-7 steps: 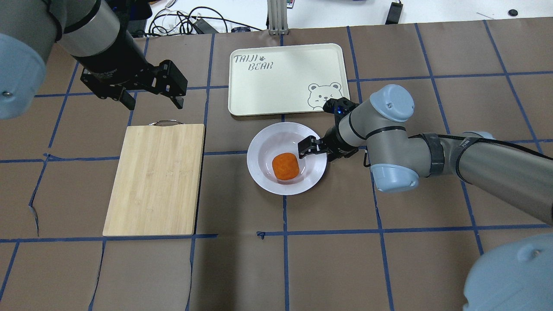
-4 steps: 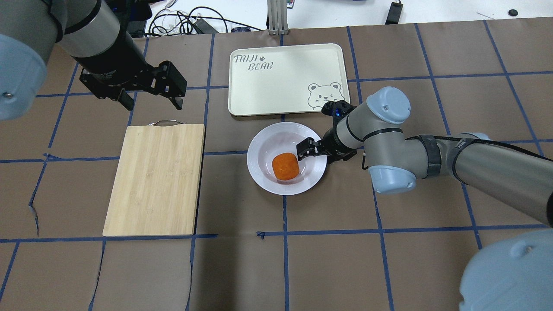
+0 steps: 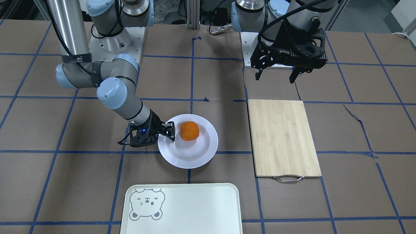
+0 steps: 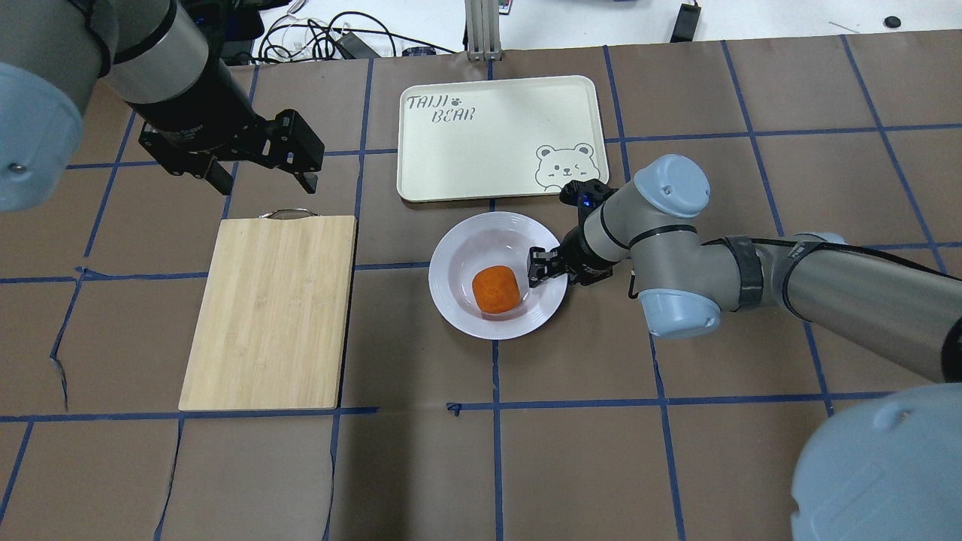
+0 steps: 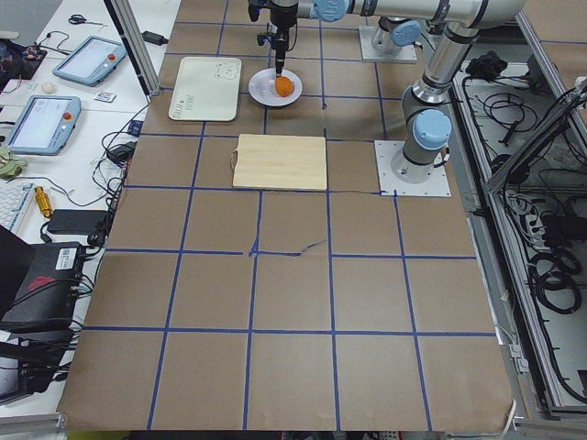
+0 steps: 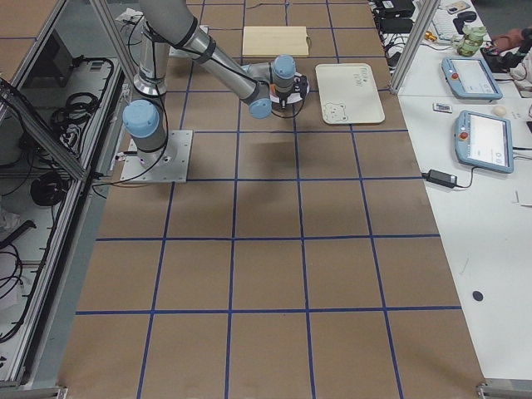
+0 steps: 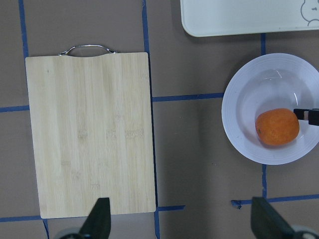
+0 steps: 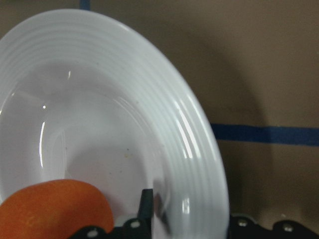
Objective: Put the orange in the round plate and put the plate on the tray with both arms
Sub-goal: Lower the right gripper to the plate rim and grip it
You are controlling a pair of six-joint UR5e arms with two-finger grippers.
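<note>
The orange (image 4: 496, 289) lies in the sunken centre of the round plate (image 4: 451, 300), just in front of the tray (image 4: 496, 135). My right gripper (image 4: 547, 269) is low at the plate's right rim, closing on it. In the right wrist view one finger (image 8: 146, 209) is inside the plate (image 8: 174, 124), beside the orange (image 8: 50, 209), and the other is outside the rim. My left gripper (image 4: 263, 180) hangs open and holds nothing, above the table beyond the cutting board's handle. From the front, the right gripper (image 3: 164, 133) meets the plate (image 3: 195, 159) on the side away from the board.
A wooden cutting board (image 4: 270, 312) with a metal handle lies left of the plate. The tray (image 3: 195, 208) has nothing on it. Cables and a metal post sit past the table's far edge (image 4: 481, 45).
The right gripper's visible finger has moved in toward the plate's rim, narrowing the gap. The plate has not visibly moved. The left arm has barely moved.
</note>
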